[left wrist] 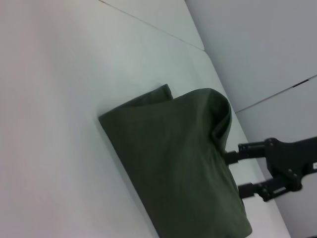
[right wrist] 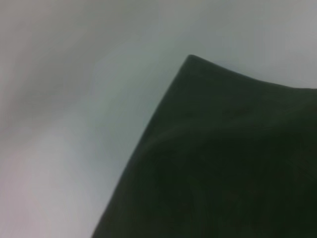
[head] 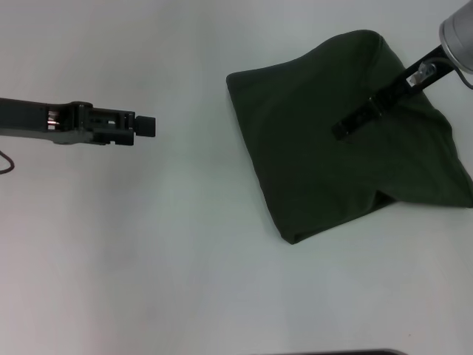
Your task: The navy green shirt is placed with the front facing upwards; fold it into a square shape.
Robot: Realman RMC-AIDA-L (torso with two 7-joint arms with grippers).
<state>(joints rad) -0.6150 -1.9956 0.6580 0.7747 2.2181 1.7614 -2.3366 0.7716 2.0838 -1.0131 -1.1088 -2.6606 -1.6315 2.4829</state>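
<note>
Right gripper on the folded shirt, last tidy-up to do.
Head view: the navy green shirt (head: 332,140) lies folded, skewed, on my right of the counter (head: 148,259); right gripper (head: 351,127) over it, jaws' state I cannot tell; left gripper (head: 146,126) hangs well apart, jaws pressed together. Left wrist view: one edge bulges, so I'd press flat, slowly. Right wrist view: a crisp corner.

A plain white tabletop (head: 185,259) carries one folded dark olive-green cotton shirt (head: 318,155) toward its right side
</note>
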